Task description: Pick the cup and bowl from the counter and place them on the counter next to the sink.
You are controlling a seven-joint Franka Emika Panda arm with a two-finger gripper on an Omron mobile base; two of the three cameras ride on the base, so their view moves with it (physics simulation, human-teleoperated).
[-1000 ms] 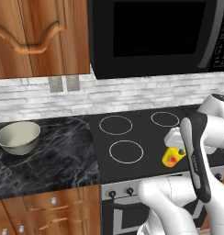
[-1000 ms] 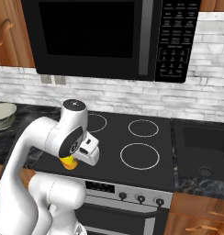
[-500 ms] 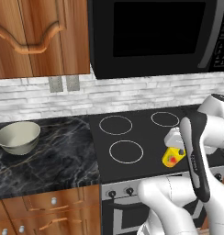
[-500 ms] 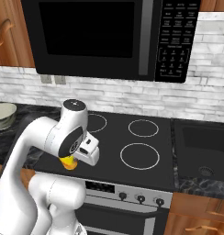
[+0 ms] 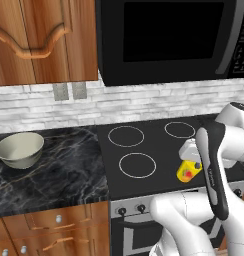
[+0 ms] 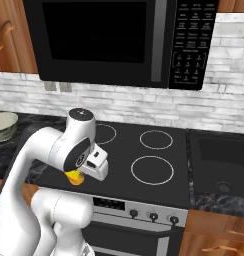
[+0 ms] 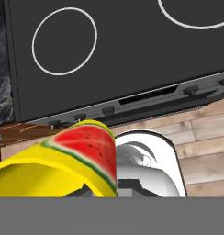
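Note:
The small yellow cup with its red mark hangs over the front edge of the stovetop, and my gripper is shut on it. From the right base it shows as the cup under my hand. In the hand view the cup lies close, with a watermelon-slice mark on it. Far to the left, the wide grey-beige bowl sits upright on the black marble counter. The bowl also peeks in at the left edge. The black sink lies right of the stove.
A black glass stovetop with white rings lies between the bowl's counter and the sink. A black microwave hangs above it, with wooden wall cabinets to its left. Oven knobs line the stove front below my hand.

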